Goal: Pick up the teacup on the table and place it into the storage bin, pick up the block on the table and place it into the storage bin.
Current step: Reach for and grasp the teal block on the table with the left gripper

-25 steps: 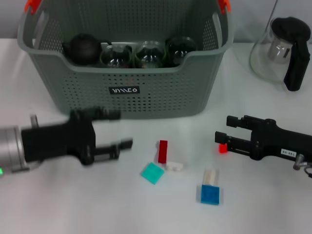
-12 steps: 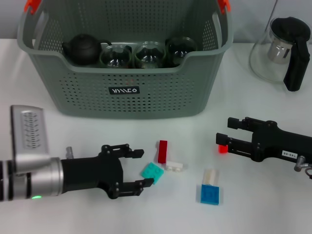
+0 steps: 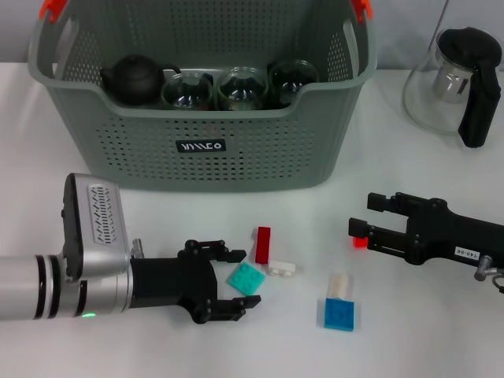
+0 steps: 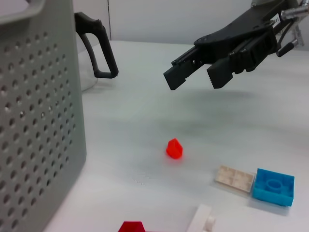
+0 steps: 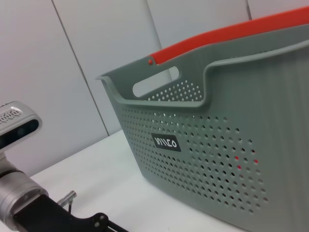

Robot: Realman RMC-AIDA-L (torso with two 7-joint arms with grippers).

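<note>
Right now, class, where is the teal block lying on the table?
In the head view the teal block lies on the table in front of the storage bin, between the open fingers of the left gripper, just left of the red block.

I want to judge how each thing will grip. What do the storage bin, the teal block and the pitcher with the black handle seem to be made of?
The storage bin: looks like moulded plastic, matt grey-green, with rows of punched holes.
The teal block, between the open fingers of the left claw: probably hard plastic, evenly coloured.
The pitcher: seemingly clear glass, see-through and glossy, with an opaque black handle, likely plastic.
</note>
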